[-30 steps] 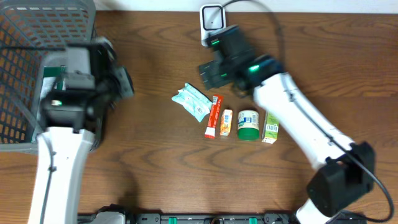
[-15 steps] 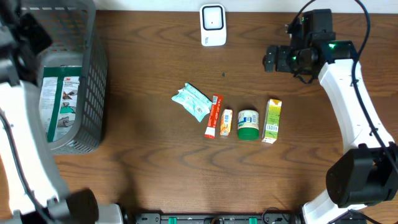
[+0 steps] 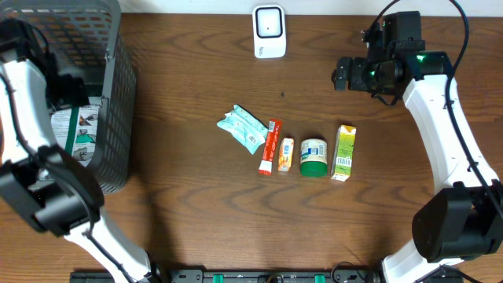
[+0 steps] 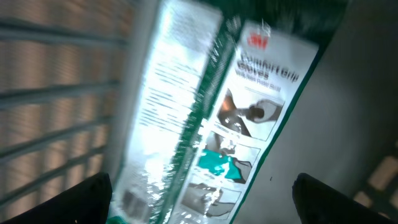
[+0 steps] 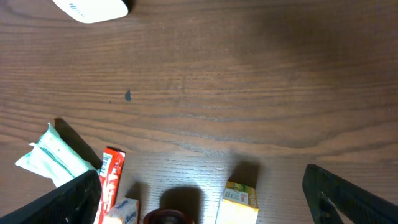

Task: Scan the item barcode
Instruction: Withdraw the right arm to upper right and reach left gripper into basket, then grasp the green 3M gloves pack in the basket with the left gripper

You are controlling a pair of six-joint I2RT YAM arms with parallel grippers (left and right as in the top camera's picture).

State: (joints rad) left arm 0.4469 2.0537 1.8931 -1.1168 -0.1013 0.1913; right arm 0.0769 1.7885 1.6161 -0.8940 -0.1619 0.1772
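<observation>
A white and green 3M glove pack (image 3: 78,130) lies inside the grey mesh basket (image 3: 118,94) at the far left. My left gripper (image 3: 69,90) hangs over it, open, nothing between its fingers; its wrist view shows the pack (image 4: 249,106) lying free below the gripper (image 4: 202,202). The white barcode scanner (image 3: 268,30) stands at the back centre. My right gripper (image 3: 346,75) is open and holds nothing, at the back right, well above the table. In its wrist view the gripper (image 5: 208,199) looks down on the scanner's edge (image 5: 93,7) and the row of items.
A row lies mid-table: a teal packet (image 3: 244,128), a red tube (image 3: 270,146), a small box (image 3: 286,155), a green jar (image 3: 313,156) and a yellow-green carton (image 3: 343,152). The basket walls enclose my left gripper.
My left gripper has opened and moved deeper over the basket, with the glove pack lying free below it. My right arm swung from the scanner to the back right, then held still.
</observation>
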